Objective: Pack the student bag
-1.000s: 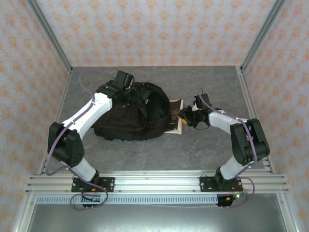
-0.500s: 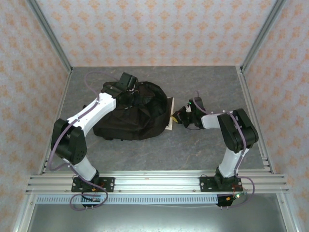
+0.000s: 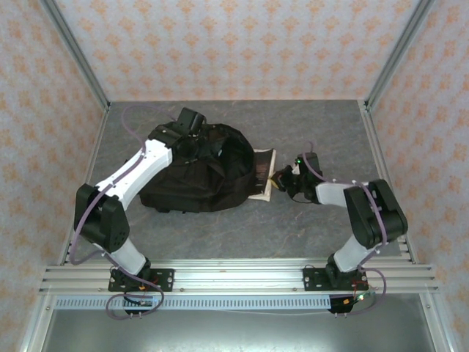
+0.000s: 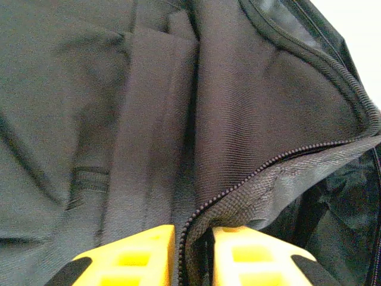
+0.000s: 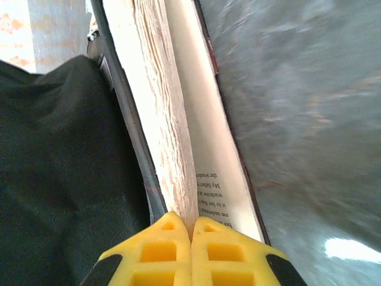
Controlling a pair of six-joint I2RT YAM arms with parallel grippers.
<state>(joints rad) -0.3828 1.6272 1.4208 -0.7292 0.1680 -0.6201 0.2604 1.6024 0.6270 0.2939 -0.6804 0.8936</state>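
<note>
The student bag (image 3: pixel 198 176) is a big black backpack lying left of centre, its mouth facing right. My left gripper (image 3: pixel 196 143) is on top of the bag. In the left wrist view its fingers (image 4: pixel 193 238) stand slightly open, with the bag's zipper edge (image 4: pixel 268 167) lying in the gap between them. An open book (image 3: pixel 262 176) lies at the bag's mouth, part under the black fabric. My right gripper (image 3: pixel 277 176) is low at the book's right edge. Close up it (image 5: pixel 191 229) is shut on the edge of the book's pages (image 5: pixel 161 119), beside the bag's fabric (image 5: pixel 53 179).
The grey tabletop (image 3: pixel 315 132) runs on behind and to the right of the book. Metal frame posts (image 3: pixel 381 154) border the table on the right side and patterned walls (image 3: pixel 234 44) close it in. The arm bases sit on a rail (image 3: pixel 234 277) at the near edge.
My right gripper has closed on the book's pages and drawn the book back to the right after pushing it toward the bag. The left gripper's jaws have parted a little.
</note>
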